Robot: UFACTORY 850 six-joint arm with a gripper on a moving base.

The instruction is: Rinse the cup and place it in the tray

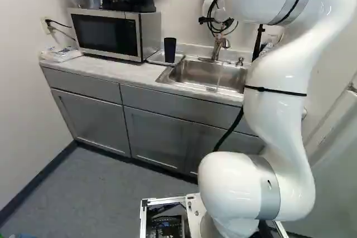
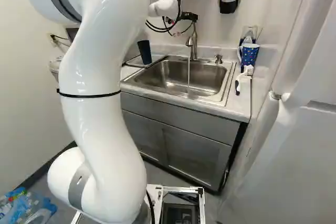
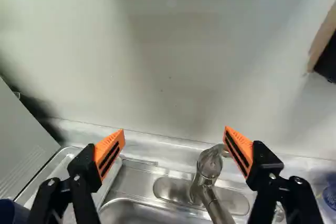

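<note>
The pincer (image 1: pixel 215 22) was positioned above the running tap (image 2: pixel 193 45) with its fingers apart, and the cup (image 1: pixel 169 50) stood upright in the tray (image 1: pixel 158 57) at the pincer's lower left.

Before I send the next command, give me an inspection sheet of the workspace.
Surface: counter with inset sink; faucet running
Job's things: dark cup standing in the tray
Clutter: patterned cup and white brush beside the sink
Fingers: apart, holding nothing
Cables: black cables looping off the arm, near the faucet
Surroundings: microwave beside the tray; plastic bottles on the floor
</note>
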